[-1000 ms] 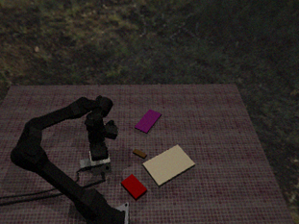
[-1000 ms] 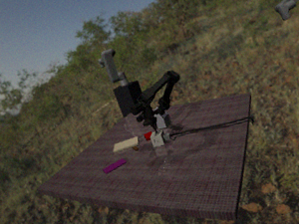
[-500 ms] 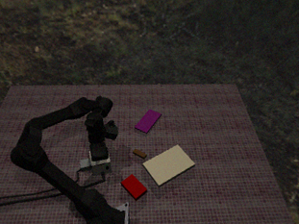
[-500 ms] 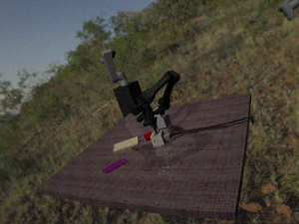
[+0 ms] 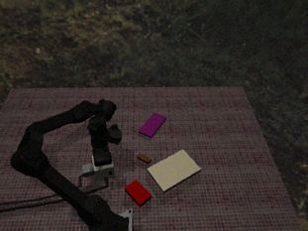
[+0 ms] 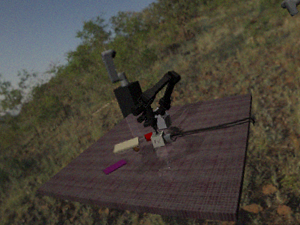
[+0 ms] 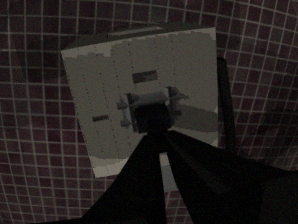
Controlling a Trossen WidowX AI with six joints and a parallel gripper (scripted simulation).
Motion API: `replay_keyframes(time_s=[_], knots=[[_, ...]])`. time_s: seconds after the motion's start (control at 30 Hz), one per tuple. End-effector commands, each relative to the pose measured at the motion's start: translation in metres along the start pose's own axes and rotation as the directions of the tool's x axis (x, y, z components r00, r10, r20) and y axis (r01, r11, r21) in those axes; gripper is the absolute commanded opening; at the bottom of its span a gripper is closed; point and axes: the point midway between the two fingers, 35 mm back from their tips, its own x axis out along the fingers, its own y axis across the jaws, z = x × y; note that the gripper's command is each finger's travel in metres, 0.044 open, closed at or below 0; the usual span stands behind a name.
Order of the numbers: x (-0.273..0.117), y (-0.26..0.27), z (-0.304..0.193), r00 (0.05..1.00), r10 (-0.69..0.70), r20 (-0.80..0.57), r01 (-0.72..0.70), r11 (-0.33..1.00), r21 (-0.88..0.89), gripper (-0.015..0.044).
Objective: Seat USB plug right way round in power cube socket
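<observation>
The pale power cube [image 5: 103, 175] [image 6: 159, 140] [image 7: 190, 65] stands on the table, its top facing the wrist camera. The dark USB plug [image 7: 151, 115] is over the cube's top, against a grey bracket-like socket surround [image 7: 150, 97]. My gripper [image 7: 159, 142] [image 5: 101, 162] [image 6: 155, 131] points down over the cube, its fingers shut on the plug. The fingers hide the plug's lower part, so how deep it sits and which way round it is cannot be told. A dark slot [image 7: 145, 76] and a smaller slot [image 7: 100, 118] show in the top beside the plug.
Dark cables [image 5: 17, 205] [image 6: 212, 127] run from the cube across the table; one [image 7: 226, 95] passes close beside it. A red block [image 5: 138, 192], a small brown piece [image 5: 144, 158], a cream slab [image 5: 174, 170] and a purple slab [image 5: 153, 124] [image 6: 114, 167] lie nearby.
</observation>
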Motion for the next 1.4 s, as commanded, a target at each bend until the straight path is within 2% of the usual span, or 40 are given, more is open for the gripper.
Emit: replay_keyframes(time_s=[0.0,1.2,1.3,1.37], knots=[[0.0022,0.0004,-0.0009,1.000,-0.001,-0.003,0.001,1.000,-0.002,0.0000],[0.0030,0.0004,-0.0009,1.000,-0.001,-0.003,0.001,1.000,-0.002,0.0000],[0.0001,0.0003,0.0018,1.000,0.004,0.005,-0.004,1.000,0.003,0.0079],[0.0001,0.0003,0.0018,1.000,0.004,0.005,-0.004,1.000,0.003,0.0095]])
